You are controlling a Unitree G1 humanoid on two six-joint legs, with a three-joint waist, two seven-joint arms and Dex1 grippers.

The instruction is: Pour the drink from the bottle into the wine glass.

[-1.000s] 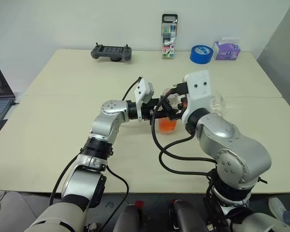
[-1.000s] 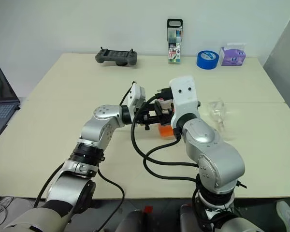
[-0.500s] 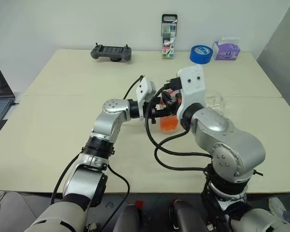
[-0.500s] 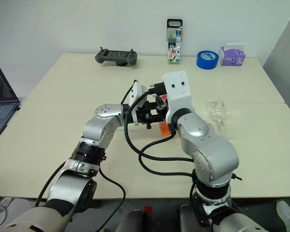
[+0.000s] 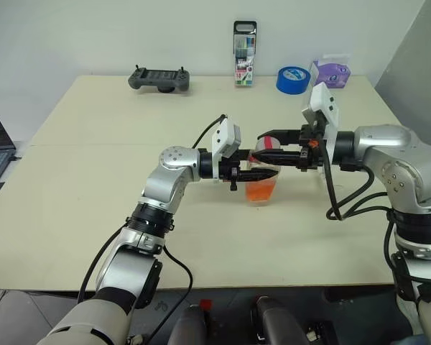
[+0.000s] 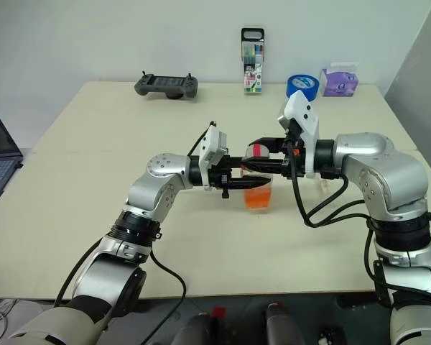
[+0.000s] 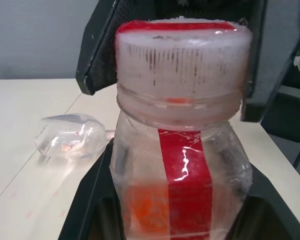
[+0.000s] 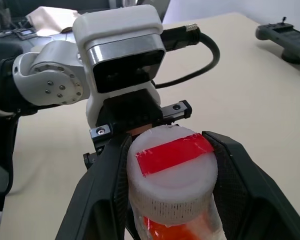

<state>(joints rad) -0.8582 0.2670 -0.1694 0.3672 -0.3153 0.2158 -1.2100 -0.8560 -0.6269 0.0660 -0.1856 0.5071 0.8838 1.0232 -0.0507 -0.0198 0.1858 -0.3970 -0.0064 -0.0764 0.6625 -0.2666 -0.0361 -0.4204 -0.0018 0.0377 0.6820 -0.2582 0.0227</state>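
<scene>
swung out to the robot's right since a second ago, the right arm now reaches back in level from that side, and its right gripper [image 6: 262,149] has its fingers [image 8: 106,176] pinched on either side of the cap [image 8: 171,164]. from the opposite side the left gripper [image 6: 253,182] has its fingers pressed onto the body of the bottle [image 7: 182,150], lower down. the bottle is held upright above the tabletop [image 5: 79,187] between the two arms, long axis vertical, the drink [image 5: 259,190] filling only its bottom part. so the cap sits right between the right fingers, directly above the left ones; that hand is placed to twist it off. the wine glass [image 7: 72,136] lies on its side beyond the bottle, near the right arm, and looks to need standing up before any pour.
</scene>
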